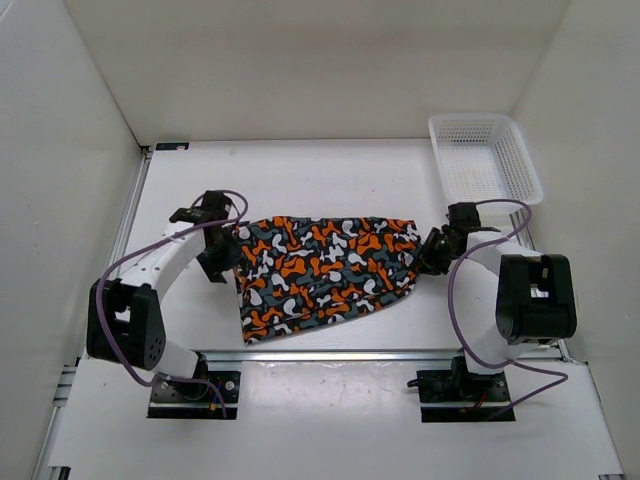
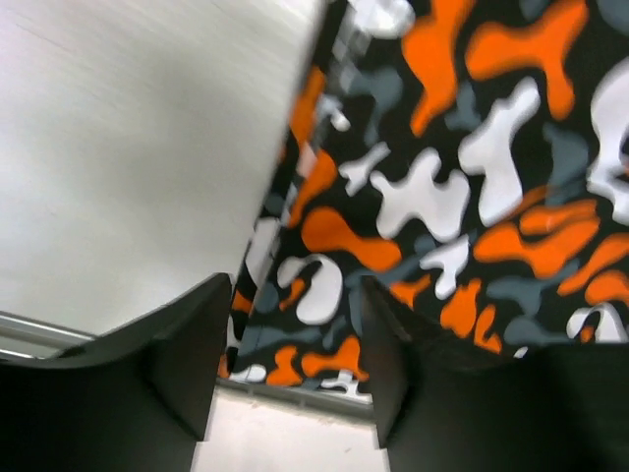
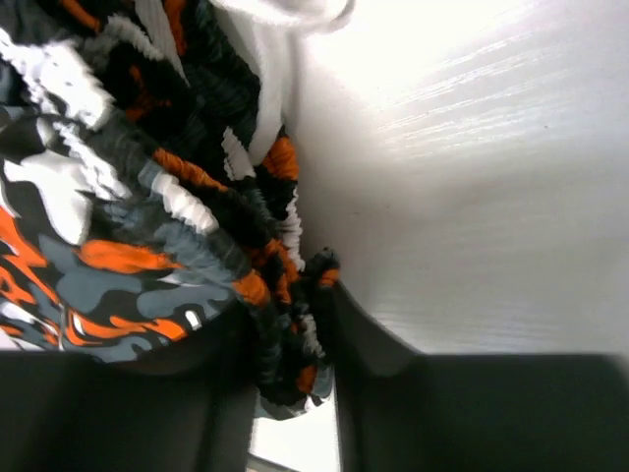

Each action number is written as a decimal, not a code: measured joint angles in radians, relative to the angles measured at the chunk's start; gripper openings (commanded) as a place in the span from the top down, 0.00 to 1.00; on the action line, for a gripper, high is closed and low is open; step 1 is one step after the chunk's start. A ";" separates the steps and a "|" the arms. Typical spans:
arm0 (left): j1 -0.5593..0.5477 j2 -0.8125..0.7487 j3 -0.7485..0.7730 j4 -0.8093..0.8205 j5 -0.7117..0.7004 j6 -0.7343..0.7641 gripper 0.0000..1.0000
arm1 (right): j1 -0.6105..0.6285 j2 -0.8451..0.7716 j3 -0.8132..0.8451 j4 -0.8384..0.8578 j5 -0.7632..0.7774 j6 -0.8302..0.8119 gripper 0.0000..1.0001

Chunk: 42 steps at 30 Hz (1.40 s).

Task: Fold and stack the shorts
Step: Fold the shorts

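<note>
Seen from above, the shorts (image 1: 325, 275) lie spread on the white tabletop (image 1: 300, 180) at its centre. They are just beyond the metal rail (image 1: 340, 353) at 6 o'clock, and their waistband is at the 3 o'clock end.

The left fingers (image 2: 177, 364) hang at the shorts' 9 o'clock edge, wide apart with nothing pinched. Through the gap we see the printed edge beside bare tabletop, all blurred.

The right fingers (image 3: 393, 413) sit at the 3 o'clock edge. They are narrow, with the gathered elastic waistband bunched in the gap. Whether they press it or only flank it we cannot tell.

In the top view both pairs of tips are hidden under their own wrists, and the number of cloth layers is hard to make out. A white cord (image 3: 295, 12) is cut off at the upper edge of the right wrist view.

Farther off, at 1 o'clock, a white mesh basket (image 1: 485, 160) stands at the far right corner, well apart from the shorts. Plain white walls (image 1: 300, 60) close in the left, far and right sides.
</note>
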 measured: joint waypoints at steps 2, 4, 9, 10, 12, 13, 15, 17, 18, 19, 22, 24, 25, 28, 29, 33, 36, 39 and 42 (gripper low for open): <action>0.037 0.016 0.000 0.013 0.006 0.017 0.47 | 0.000 0.000 -0.013 0.014 0.001 0.008 0.87; 0.065 0.034 0.000 0.024 0.011 0.029 0.59 | 0.000 -0.001 -0.018 0.016 0.004 0.010 0.99; 0.090 0.065 0.000 0.047 0.034 0.048 0.84 | 0.000 -0.029 -0.024 0.008 0.037 0.003 0.99; 0.094 0.073 0.000 0.055 0.039 0.049 0.87 | 0.000 -0.042 -0.028 0.007 0.046 0.001 0.99; 0.101 0.096 0.000 0.069 0.054 0.051 0.90 | 0.000 -0.074 -0.035 -0.005 0.066 -0.001 0.99; 0.103 0.108 0.000 0.076 0.061 0.053 0.90 | 0.000 -0.085 -0.035 -0.010 0.076 -0.003 0.99; 0.105 0.143 0.000 0.096 0.075 0.054 0.90 | 0.000 -0.108 -0.035 -0.018 0.095 -0.008 0.99; 0.107 0.185 0.000 0.122 0.092 0.054 0.90 | 0.000 -0.126 -0.035 -0.030 0.109 -0.012 0.99; 0.105 0.206 0.000 0.132 0.098 0.054 0.90 | 0.001 -0.134 -0.035 -0.037 0.119 -0.014 0.99; 0.102 0.230 0.000 0.143 0.106 0.054 0.90 | 0.005 -0.143 -0.035 -0.047 0.132 -0.016 0.99; 0.082 0.283 0.000 0.164 0.126 0.053 0.90 | 0.030 -0.179 -0.026 -0.087 0.186 -0.019 0.99; 0.066 0.301 0.008 0.164 0.140 0.051 0.90 | 0.073 -0.203 0.007 -0.129 0.234 -0.020 0.99; 0.060 0.304 0.015 0.167 0.142 0.051 0.90 | 0.105 -0.209 0.039 -0.155 0.266 -0.021 0.99; 0.051 0.322 0.035 0.174 0.148 0.051 0.90 | 0.236 -0.217 0.155 -0.206 0.361 -0.023 0.99; 0.050 0.327 0.041 0.175 0.150 0.053 0.90 | 0.291 -0.217 0.198 -0.216 0.394 -0.026 0.99; 0.051 0.336 0.053 0.182 0.162 0.058 0.90 | 0.555 -0.201 0.395 -0.275 0.539 -0.045 0.99; 0.059 0.336 0.053 0.188 0.166 0.063 0.90 | 0.756 -0.123 0.564 -0.315 0.625 -0.071 0.99; 0.071 0.336 0.053 0.191 0.171 0.070 0.90 | 0.933 0.025 0.731 -0.336 0.691 -0.108 0.99; 0.085 0.336 0.053 0.192 0.172 0.074 0.90 | 1.061 0.180 0.832 -0.346 0.718 -0.139 0.99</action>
